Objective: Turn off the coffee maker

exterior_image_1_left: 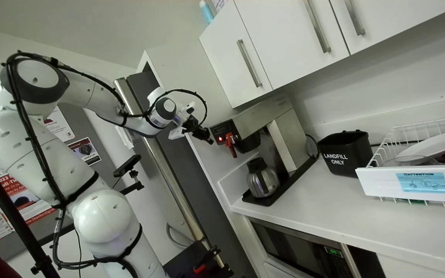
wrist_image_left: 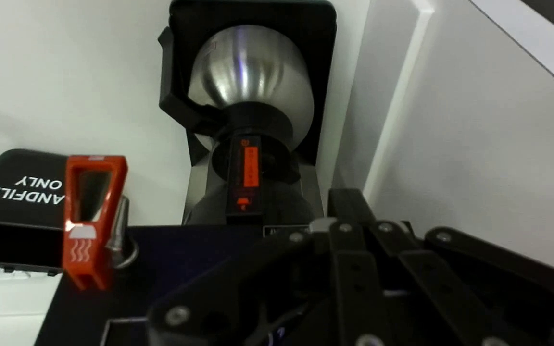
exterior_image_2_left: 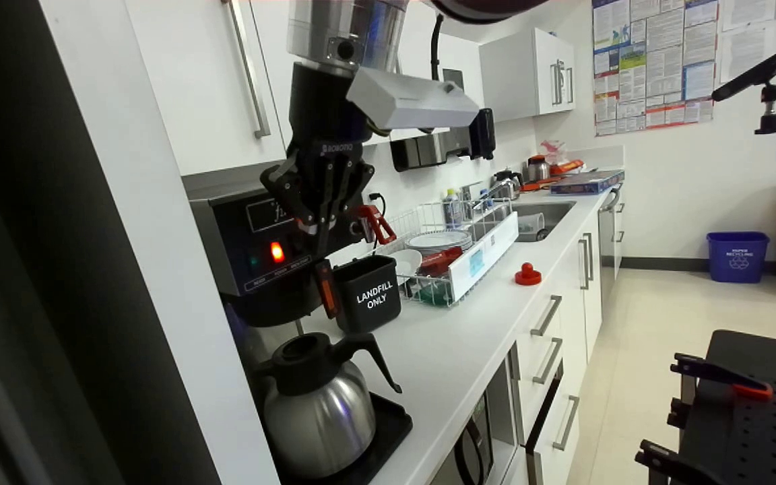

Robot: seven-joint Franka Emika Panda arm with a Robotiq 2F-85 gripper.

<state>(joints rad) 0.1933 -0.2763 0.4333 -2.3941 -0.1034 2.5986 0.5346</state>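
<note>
Coffee maker (exterior_image_1_left: 261,116) and claw (exterior_image_2_left: 320,246) stand close; no view settles whether the fingers (wrist_image_left: 350,206) touch the machine. It sits on the white counter (exterior_image_1_left: 338,208) below the wall cabinets (exterior_image_1_left: 284,42), its black front panel (exterior_image_2_left: 260,239) facing the claw. On that panel glows an orange light (exterior_image_2_left: 277,252), by my judgement the power switch and so the true target.

The coming move turns on how that light lies from the claw. In an exterior view the fingers end at about its height, between it and the red tap lever (exterior_image_2_left: 369,213). In the wrist view they lie beyond the dark, orange-labelled handle (wrist_image_left: 245,178), on the side nearer the tall white board (wrist_image_left: 450,144), and the light cannot be seen there. Since each camera looks at a slant, I cannot fix the sideways offset; my reading is that the light lies chiefly inward, at the panel face, perhaps slightly to the side away from the lever.

The claw's fingers are drawn together, nothing visible between them, and their long axis slants downward and in toward the panel. That makes a blunt poker, better for a push than a pinch. The move seems to call for a small sideways correction, then a press straight in; drifting toward the lever could nudge that instead.
</note>
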